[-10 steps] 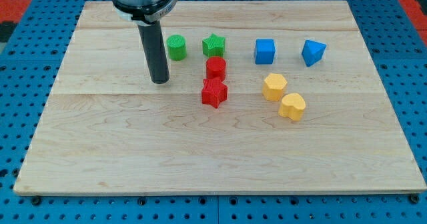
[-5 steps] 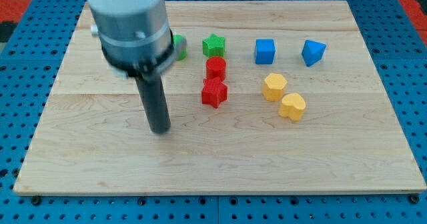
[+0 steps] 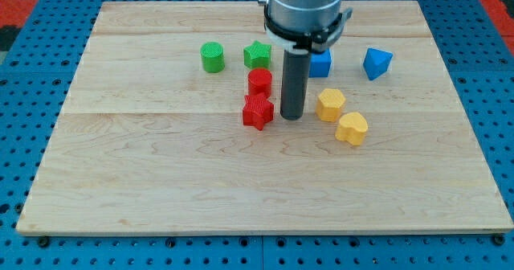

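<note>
The wooden board [image 3: 161, 182] is bare along the view's bottom, its near edge running just above the blue pegboard table [image 3: 32, 246] that shows on every side. Going up the view, the first block is the yellow heart [image 3: 352, 128], with the yellow hexagon [image 3: 330, 104] touching or nearly touching it up and to the view's left. Level with these, my tip [image 3: 292, 116] rests on the board between the red star [image 3: 258, 111] on the view's left and the yellow hexagon on the view's right, just beside the star; whether it touches the star cannot be told. There is no claw here, only the rod. Above the star and against it sits a red block [image 3: 259, 82] that looks like a cylinder. Farther up comes a row: green cylinder [image 3: 212, 57], green star [image 3: 258, 55], blue cube [image 3: 321, 62] partly hidden behind the rod, and another blue block [image 3: 377, 63] of unclear shape. The arm's grey housing [image 3: 305, 5] is cut off at the view's top.
</note>
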Tool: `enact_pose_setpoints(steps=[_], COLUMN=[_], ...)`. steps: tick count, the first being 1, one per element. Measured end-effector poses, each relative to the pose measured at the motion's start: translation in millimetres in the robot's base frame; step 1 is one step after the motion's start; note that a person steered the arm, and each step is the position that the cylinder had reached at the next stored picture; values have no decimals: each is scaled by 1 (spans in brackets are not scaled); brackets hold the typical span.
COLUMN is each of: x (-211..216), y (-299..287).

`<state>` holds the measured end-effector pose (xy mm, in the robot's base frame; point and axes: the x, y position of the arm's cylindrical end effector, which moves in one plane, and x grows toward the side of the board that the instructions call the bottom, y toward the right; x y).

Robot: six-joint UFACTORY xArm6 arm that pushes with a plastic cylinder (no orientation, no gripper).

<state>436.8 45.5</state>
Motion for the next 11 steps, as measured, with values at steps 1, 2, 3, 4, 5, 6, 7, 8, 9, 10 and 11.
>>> enact_pose_setpoints(steps=[1,2,3,4,5,6,7,8,9,10,11], x=[-34,-40,-40,-40,-40,-40,-35,-6,-24,-38,-39], y=[-2,-13,-13,-15,-16,-21,-32,-72,-62,-27,-83])
